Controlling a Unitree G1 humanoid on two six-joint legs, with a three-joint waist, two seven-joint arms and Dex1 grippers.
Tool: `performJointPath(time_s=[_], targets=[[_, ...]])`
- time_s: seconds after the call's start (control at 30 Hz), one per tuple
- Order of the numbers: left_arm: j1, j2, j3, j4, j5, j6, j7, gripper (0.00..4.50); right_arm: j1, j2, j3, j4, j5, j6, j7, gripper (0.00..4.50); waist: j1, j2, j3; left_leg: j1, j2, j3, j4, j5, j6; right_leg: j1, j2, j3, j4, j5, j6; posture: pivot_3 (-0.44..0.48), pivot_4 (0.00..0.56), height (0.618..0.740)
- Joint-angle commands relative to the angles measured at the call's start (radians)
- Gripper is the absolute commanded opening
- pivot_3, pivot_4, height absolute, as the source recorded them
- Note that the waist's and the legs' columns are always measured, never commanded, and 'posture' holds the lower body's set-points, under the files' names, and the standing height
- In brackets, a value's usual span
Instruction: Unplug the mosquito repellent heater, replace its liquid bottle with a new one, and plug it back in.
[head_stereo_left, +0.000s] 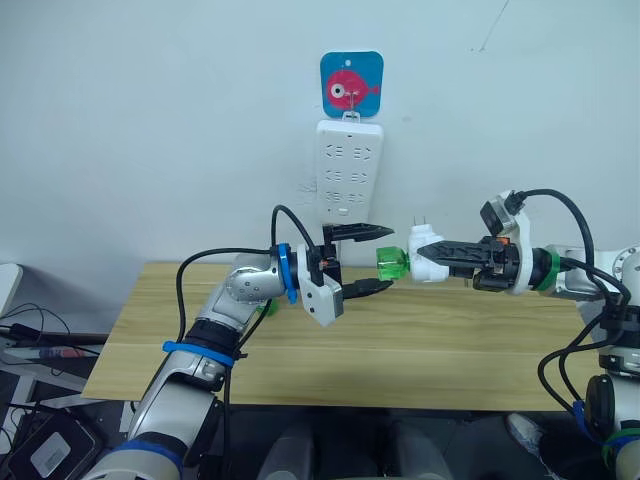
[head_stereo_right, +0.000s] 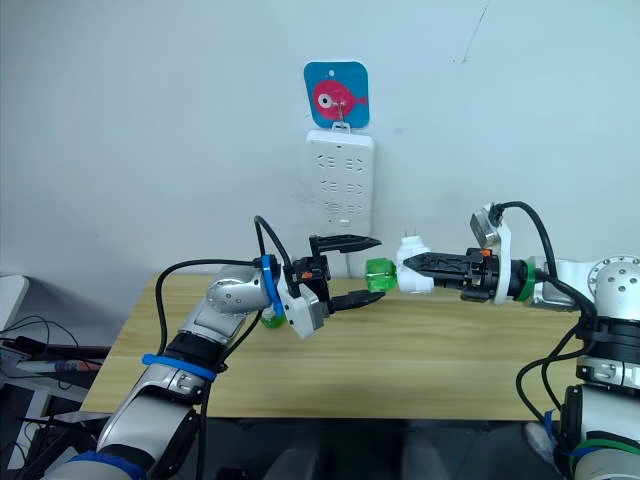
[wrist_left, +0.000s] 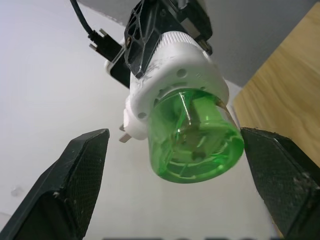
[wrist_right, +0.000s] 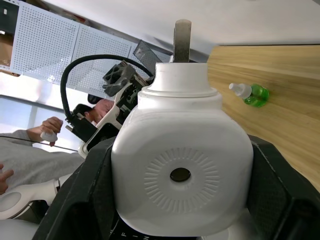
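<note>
- The wooden table (head_stereo_left: 420, 340) spans the lower middle of the head views, against a pale wall.
- A white power strip (head_stereo_left: 349, 168) hangs upright on that wall, upper centre, under a blue tag with a pink fish (head_stereo_left: 351, 83).
- The left gripper (head_stereo_left: 362, 259) reaches in from the lower left; its jaws are spread wide, one finger above and one below, both apart from the bottle.
- The right gripper (head_stereo_left: 452, 255) comes in from the right edge, jaws clamped around the mosquito repellent heater (head_stereo_left: 426, 252), held in the air above the table at centre frame, just below the power strip.
- The heater's prongs point upward; in the right wrist view its round vent hole faces the camera.
- Its liquid bottle (head_stereo_left: 392, 264), green and translucent, sticks out of the heater toward the left gripper, between that gripper's open fingers (wrist_left: 75, 180) in the left wrist view.
- The new one (wrist_right: 251, 94), green with a white cap, stands upright on the table in the upper right of the right wrist view.
</note>
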Motion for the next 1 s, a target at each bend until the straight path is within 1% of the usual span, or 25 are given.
performJointPath(time_s=[0.03,0.07,0.2,0.23,0.37,0.5,0.57,0.6,0.63,0.67,0.73,0.77,0.8,0.9,1.0], targets=[[-0.01,0.002,-0.028,-0.014,-0.005,-0.025,0.04,3.72,-0.008,-0.003,-0.029,-0.029,0.042,0.005,-0.005,3.0,0.0,0.0,0.0,0.0,0.0,0.0,0.0,0.0,0.0,0.0,0.0,0.0,0.0,0.0,0.0,0.028,0.154,0.74],[-0.008,0.003,-0.036,-0.016,-0.003,-0.02,0.043,3.49,-0.007,-0.002,-0.029,-0.031,0.043,0.004,-0.007,3.0,0.0,0.0,0.0,0.0,0.0,0.0,0.0,0.0,0.0,0.0,0.0,0.0,0.0,0.0,0.0,0.028,0.154,0.74],[-0.003,0.01,-0.068,-0.015,-0.026,0.014,0.039,2.31,-0.008,-0.002,-0.028,-0.03,0.065,0.003,-0.017,3.0,-0.001,0.0,0.0,0.0,0.0,0.0,0.0,0.0,0.0,0.0,0.0,0.0,0.001,0.0,0.0,0.025,0.155,0.74],[-0.001,0.013,-0.074,-0.016,-0.042,0.025,0.034,2.22,-0.009,-0.003,-0.027,-0.03,0.07,0.005,-0.016,3.0,-0.001,0.0,0.0,0.0,0.0,0.0,0.0,0.0,0.0,0.0,0.0,0.0,0.001,0.0,0.0,0.022,0.157,0.74],[-0.002,0.022,-0.092,-0.028,-0.098,0.043,0.016,2.22,-0.006,-0.012,-0.025,-0.032,0.074,0.008,-0.012,3.0,-0.002,0.0,0.0,0.0,0.0,0.0,0.0,0.0,0.0,0.0,0.0,0.0,0.001,0.0,0.0,0.022,0.157,0.74],[-0.017,0.031,-0.096,-0.025,-0.116,0.053,0.014,2.22,-0.003,-0.011,-0.02,-0.036,0.067,0.007,-0.01,3.0,-0.002,0.0,0.0,0.0,0.0,0.0,0.0,0.0,0.0,0.0,0.0,0.0,0.001,0.0,0.0,0.022,0.157,0.74],[-0.019,0.035,-0.099,-0.022,-0.131,0.056,0.001,2.95,-0.004,-0.008,-0.019,-0.037,0.067,0.006,-0.01,3.0,-0.002,0.0,0.0,0.0,0.0,0.0,0.0,0.0,0.0,0.0,0.0,0.0,0.001,0.0,0.0,0.027,0.159,0.74],[-0.017,0.037,-0.103,-0.024,-0.146,0.063,-0.011,3.14,-0.005,-0.007,-0.018,-0.037,0.068,0.006,-0.01,3.0,-0.002,0.0,0.0,0.0,0.0,0.0,0.0,0.0,0.0,0.0,0.0,0.0,0.001,0.0,0.0,0.027,0.159,0.74],[-0.012,0.036,-0.109,-0.034,-0.177,0.08,-0.029,3.5,-0.006,-0.006,-0.017,-0.038,0.069,0.006,-0.01,3.0,-0.002,0.0,0.0,0.0,0.0,0.0,0.0,0.0,0.0,0.0,0.0,0.0,0.001,0.0,0.0,0.027,0.159,0.74],[0.003,0.032,-0.121,-0.067,-0.248,0.155,-0.072,3.85,-0.006,-0.007,-0.016,-0.04,0.069,0.007,-0.009,3.0,-0.002,0.0,0.0,0.0,0.0,0.0,0.0,0.0,0.0,0.0,0.0,0.0,0.001,0.0,0.0,0.026,0.16,0.74],[0.025,0.028,-0.137,-0.135,-0.36,0.288,-0.141,4.33,-0.004,-0.01,-0.014,-0.044,0.07,0.008,-0.005,3.0,-0.003,0.0,0.0,0.0,0.0,-0.001,0.0,0.0,0.0,0.0,0.0,0.0,0.001,0.0,0.0,0.027,0.161,0.74],[0.029,0.033,-0.148,-0.174,-0.398,0.335,-0.178,4.33,-0.003,-0.013,-0.011,-0.045,0.07,0.008,-0.002,3.0,-0.004,0.0,0.0,0.0,0.0,-0.001,0.0,0.0,0.0,0.0,0.0,0.0,0.001,0.0,0.0,0.027,0.161,0.74],[0.028,0.039,-0.152,-0.197,-0.404,0.352,-0.198,4.33,-0.003,-0.015,-0.009,-0.046,0.07,0.008,-0.001,3.0,-0.005,0.0,0.0,0.0,0.0,-0.001,0.0,0.0,0.0,0.0,0.0,0.0,0.001,0.0,0.0,0.027,0.161,0.74],[0.021,0.043,-0.143,-0.184,-0.357,0.315,-0.216,4.33,-0.005,-0.016,-0.008,-0.045,0.072,0.008,0.001,3.0,-0.005,0.0,0.0,0.0,0.0,-0.001,0.0,0.0,0.0,0.0,0.0,0.0,0.0,0.0,0.0,0.027,0.16,0.74],[0.019,0.04,-0.127,-0.152,-0.321,0.282,-0.206,4.33,-0.007,-0.015,-0.007,-0.046,0.073,0.008,0.001,3.0,-0.004,0.0,0.0,0.0,0.0,-0.001,0.0,0.0,0.0,0.0,0.001,0.0,0.0,0.0,0.0,0.025,0.16,0.74]])
